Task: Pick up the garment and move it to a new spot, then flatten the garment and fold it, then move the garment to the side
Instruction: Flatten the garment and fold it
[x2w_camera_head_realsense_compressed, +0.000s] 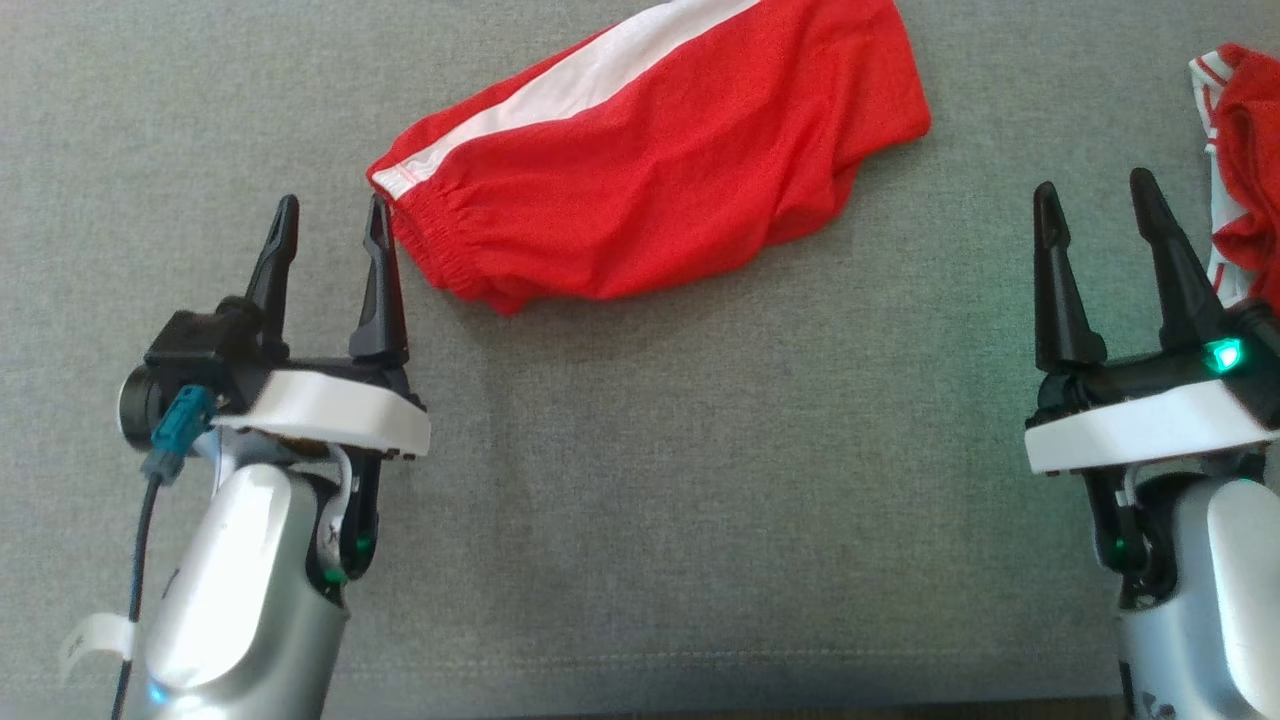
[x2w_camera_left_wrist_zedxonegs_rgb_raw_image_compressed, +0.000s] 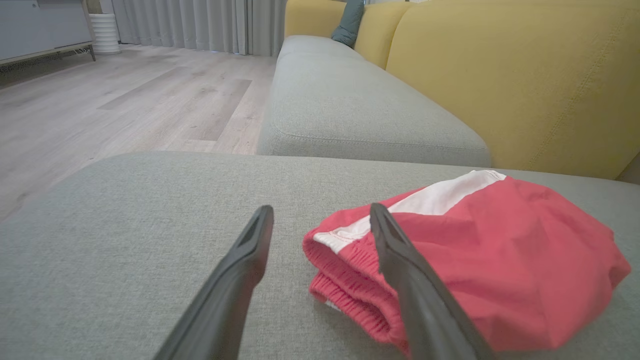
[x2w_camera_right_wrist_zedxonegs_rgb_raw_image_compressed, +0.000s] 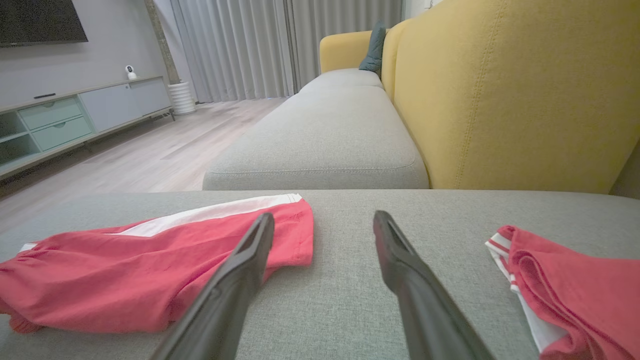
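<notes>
The red garment (x2w_camera_head_realsense_compressed: 650, 170) lies bunched on the grey sofa cushion (x2w_camera_head_realsense_compressed: 640, 480) at twelve o'clock, waistband toward my left hand (x2w_camera_head_realsense_compressed: 333, 205), which is open, one finger just beside the elastic. Closing there, I may pinch only the top layer or drag it into a tighter wad. My right hand (x2w_camera_head_realsense_compressed: 1094, 185), open too, sits near a second red cloth (x2w_camera_head_realsense_compressed: 1245, 150) at three o'clock; snagging that is the other risk.

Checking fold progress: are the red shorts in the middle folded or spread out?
Folded over but rumpled: the red shorts show their waistband doubled, layer on layer.
</notes>
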